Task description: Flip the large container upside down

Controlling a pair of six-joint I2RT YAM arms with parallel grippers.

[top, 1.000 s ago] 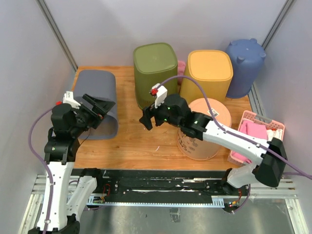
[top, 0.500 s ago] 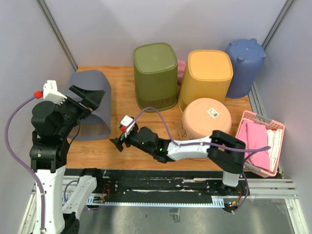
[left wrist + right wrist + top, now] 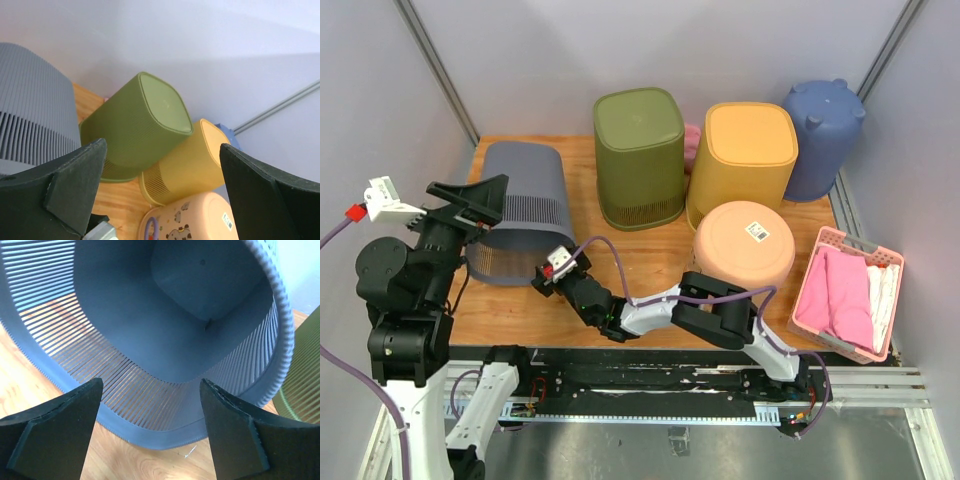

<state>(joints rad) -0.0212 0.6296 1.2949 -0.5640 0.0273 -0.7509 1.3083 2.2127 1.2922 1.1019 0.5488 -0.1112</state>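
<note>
The grey bin (image 3: 520,205) lies on its side near the counter's (image 3: 650,250) left edge, its mouth facing the near edge, so it is not yet upside down. Our right jaws sit low at that mouth, spread wide and gripping nothing, placed, we judge, to catch the rim and tip it. Our left jaws hover released above its left flank, likely to steady it.

No wording could be read anywhere. The peach tub (image 3: 740,262) carried a white sticker (image 3: 757,231) at about 1 o'clock on its upturned base, its dark marks too small to read. Cartoon prints (image 3: 175,234) on the tub's side showed no legible lettering.
</note>
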